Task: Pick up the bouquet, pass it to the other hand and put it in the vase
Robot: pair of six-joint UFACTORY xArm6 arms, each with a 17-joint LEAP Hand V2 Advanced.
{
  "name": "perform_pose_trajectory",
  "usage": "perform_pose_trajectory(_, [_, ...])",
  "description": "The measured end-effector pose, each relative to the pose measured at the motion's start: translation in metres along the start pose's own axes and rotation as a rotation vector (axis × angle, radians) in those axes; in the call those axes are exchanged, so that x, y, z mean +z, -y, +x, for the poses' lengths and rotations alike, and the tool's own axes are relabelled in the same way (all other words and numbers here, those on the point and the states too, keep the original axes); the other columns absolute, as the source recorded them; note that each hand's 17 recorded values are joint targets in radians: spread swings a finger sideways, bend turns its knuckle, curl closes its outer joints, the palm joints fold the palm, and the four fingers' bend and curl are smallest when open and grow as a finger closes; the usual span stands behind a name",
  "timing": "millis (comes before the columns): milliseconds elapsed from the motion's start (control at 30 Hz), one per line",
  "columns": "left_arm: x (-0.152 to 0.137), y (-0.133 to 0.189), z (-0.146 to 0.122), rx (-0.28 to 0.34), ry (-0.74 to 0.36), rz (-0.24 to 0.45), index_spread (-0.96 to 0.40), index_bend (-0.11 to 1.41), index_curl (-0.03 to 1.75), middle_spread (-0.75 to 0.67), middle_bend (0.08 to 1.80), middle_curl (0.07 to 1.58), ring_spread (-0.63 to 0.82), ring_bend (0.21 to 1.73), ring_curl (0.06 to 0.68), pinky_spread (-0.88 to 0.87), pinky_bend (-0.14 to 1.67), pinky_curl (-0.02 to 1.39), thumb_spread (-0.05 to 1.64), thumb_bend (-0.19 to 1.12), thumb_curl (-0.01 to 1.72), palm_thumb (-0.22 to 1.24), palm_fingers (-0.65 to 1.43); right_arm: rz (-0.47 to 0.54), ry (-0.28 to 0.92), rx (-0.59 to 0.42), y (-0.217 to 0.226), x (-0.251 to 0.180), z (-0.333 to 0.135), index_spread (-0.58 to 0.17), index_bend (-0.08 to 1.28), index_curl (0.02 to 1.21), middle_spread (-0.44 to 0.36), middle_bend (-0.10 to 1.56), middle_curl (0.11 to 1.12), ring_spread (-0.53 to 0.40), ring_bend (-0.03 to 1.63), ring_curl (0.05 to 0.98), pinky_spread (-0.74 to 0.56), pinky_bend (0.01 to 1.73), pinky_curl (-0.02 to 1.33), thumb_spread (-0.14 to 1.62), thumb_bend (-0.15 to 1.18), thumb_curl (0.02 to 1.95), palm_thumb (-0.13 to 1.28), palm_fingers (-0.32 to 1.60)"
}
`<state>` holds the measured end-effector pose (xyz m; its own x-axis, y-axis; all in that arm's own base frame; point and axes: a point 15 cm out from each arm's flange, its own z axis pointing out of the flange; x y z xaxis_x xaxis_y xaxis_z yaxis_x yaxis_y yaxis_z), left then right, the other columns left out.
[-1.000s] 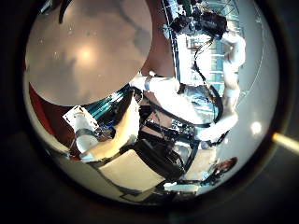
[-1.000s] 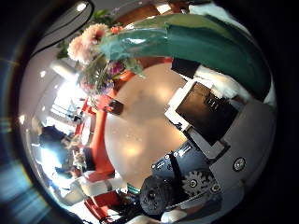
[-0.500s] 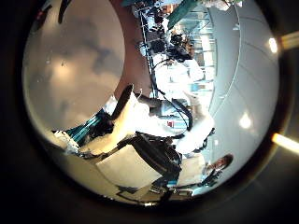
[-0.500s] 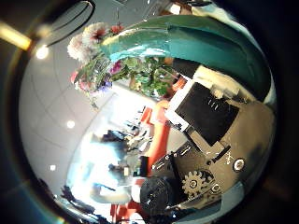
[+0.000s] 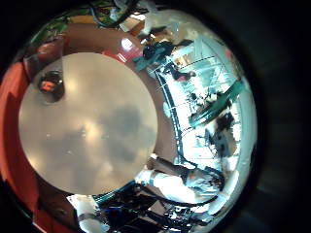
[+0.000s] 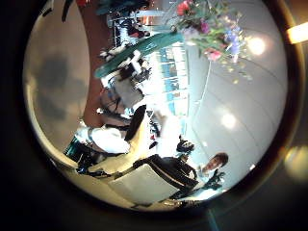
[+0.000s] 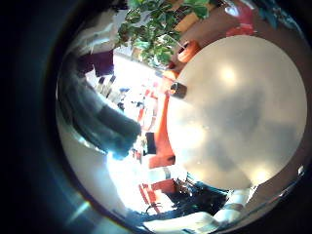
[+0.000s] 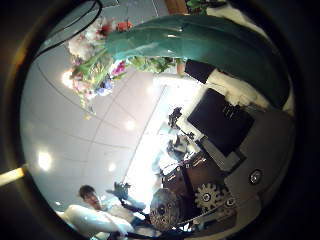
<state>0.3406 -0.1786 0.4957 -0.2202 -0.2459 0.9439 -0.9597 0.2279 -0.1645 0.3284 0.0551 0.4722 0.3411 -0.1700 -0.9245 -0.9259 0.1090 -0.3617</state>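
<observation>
The bouquet (image 8: 180,45) has a smooth wrap round its stems and mixed flowers (image 8: 90,55) at its end. It lies close across my right palm, with my right hand (image 8: 230,130) curled beside the wrap. The left thumb side palm view shows the bouquet (image 6: 207,24) held up in the air by my right hand (image 6: 120,87), away from my left hand (image 6: 125,159), whose relaxed fingers hold nothing. The vase (image 5: 49,83), a clear glass, stands near the rim of the round table (image 5: 87,126).
The round table (image 7: 234,107) also shows in the right little finger side palm view, with leaves (image 7: 156,29) beside its far rim. Shelves and room clutter lie beyond the table. The right thumb side palm view faces the ceiling and its lights.
Both palm cameras have swung. The right thumb side palm view turned from the table to the ceiling, bouquet still in that hand. The left thumb side palm view now shows the bouquet and my right hand.
</observation>
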Motion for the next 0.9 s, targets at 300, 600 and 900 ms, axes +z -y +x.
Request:
perform_pose_trajectory(300, [0.005, 0.015, 0.028, 0.026, -0.184, 0.018, 0.16, 0.18, 0.31, 0.37, 0.19, 0.36, 0.49, 0.56, 0.206, 0.47, 0.27, 0.31, 0.98, -0.03, 0.35, 0.30, 0.15, -0.124, 0.030, 0.002, -0.022, 0.035, 0.003, -0.217, 1.21, 0.90, -0.135, 1.37, 0.83, -0.179, 1.48, 0.681, -0.20, 1.29, 0.78, 0.86, -0.01, 1.09, 1.10, 1.14])
perform_pose_trajectory(600, [0.021, 0.009, 0.050, 0.004, -0.248, -0.078, 0.16, 0.18, 0.32, 0.36, 0.23, 0.37, 0.49, 0.54, 0.193, 0.48, 0.23, 0.31, 0.96, -0.03, 0.36, 0.33, 0.18, -0.220, 0.031, -0.011, -0.036, 0.062, -0.003, -0.215, 1.21, 0.89, -0.134, 1.38, 0.82, -0.178, 1.48, 0.680, -0.20, 1.27, 0.81, 0.86, -0.01, 1.11, 1.10, 1.14])
perform_pose_trajectory(900, [0.042, 0.001, 0.058, -0.033, -0.296, -0.216, 0.10, 0.19, 0.35, 0.17, 0.50, 0.46, 0.43, 0.53, 0.177, 0.43, 0.16, 0.28, 0.94, -0.02, 0.37, 0.38, 0.41, -0.318, -0.034, -0.025, -0.049, 0.084, 0.002, -0.217, 1.21, 0.88, -0.133, 1.38, 0.81, -0.180, 1.48, 0.678, -0.19, 1.26, 0.85, 0.86, -0.01, 1.14, 1.11, 1.13])
